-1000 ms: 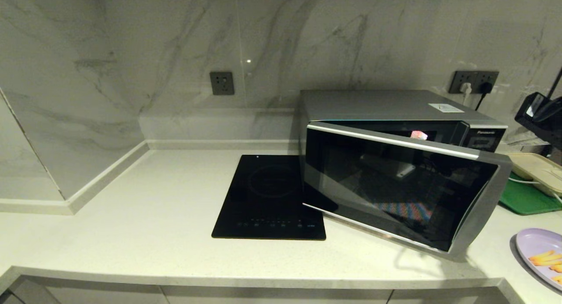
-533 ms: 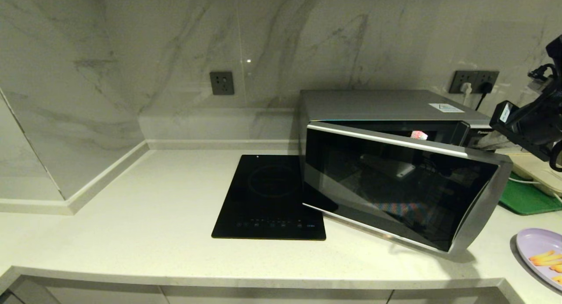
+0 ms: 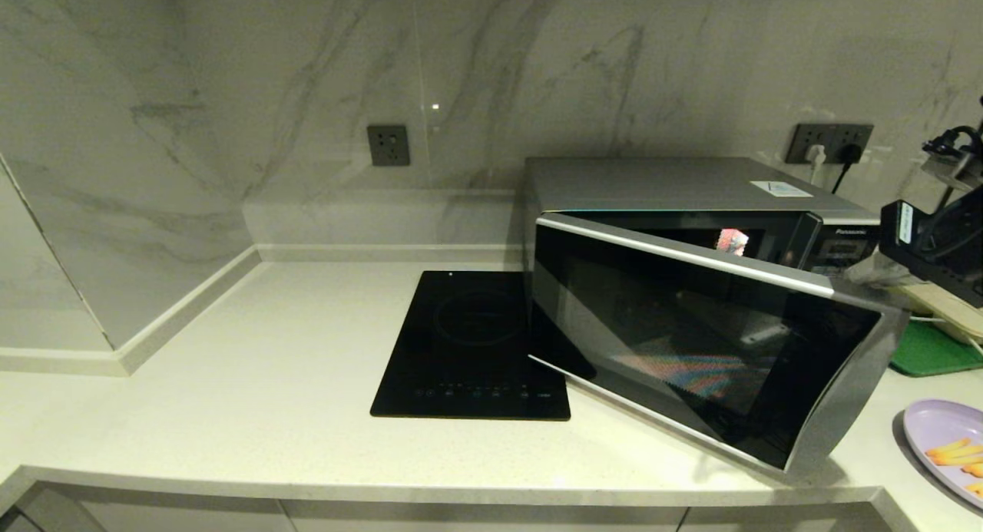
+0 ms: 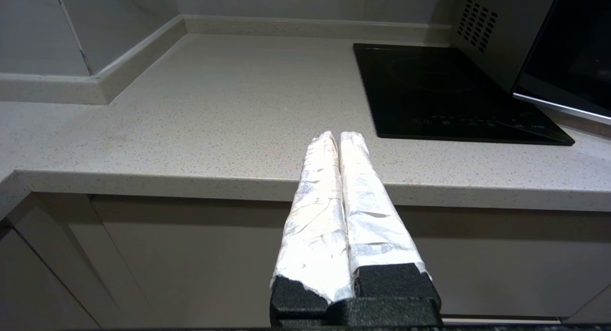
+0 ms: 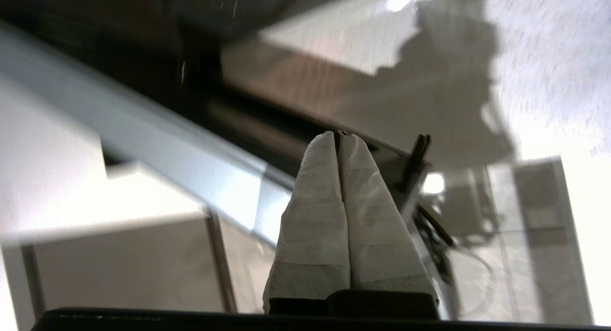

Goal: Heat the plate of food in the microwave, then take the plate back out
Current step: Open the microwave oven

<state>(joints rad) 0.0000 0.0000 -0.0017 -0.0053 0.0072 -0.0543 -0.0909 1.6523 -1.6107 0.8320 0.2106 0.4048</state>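
The silver microwave (image 3: 676,183) stands at the back right of the counter. Its dark glass door (image 3: 691,340) is hinged on the left and swung partly open toward me. The lavender plate of food (image 3: 933,428), with orange-yellow sticks (image 3: 952,451), lies on the counter at the far right, cut by the picture's edge. My right arm (image 3: 937,248) hangs just behind the door's free end. The right gripper (image 5: 340,134) is shut on nothing, its tips close to the door's inner edge; contact cannot be made out. The left gripper (image 4: 338,135) is shut and empty at the counter's front edge.
A flat black hob (image 3: 472,348) lies left of the microwave, its right side under the open door. A beige lidded container (image 3: 941,302) on a green tray (image 3: 929,348) sits right of the oven. Plugs and cables hang from the wall socket (image 3: 833,144).
The microwave door has swung wider open, its free end coming toward me. My right arm reached in, then dropped lower behind the door's free end.
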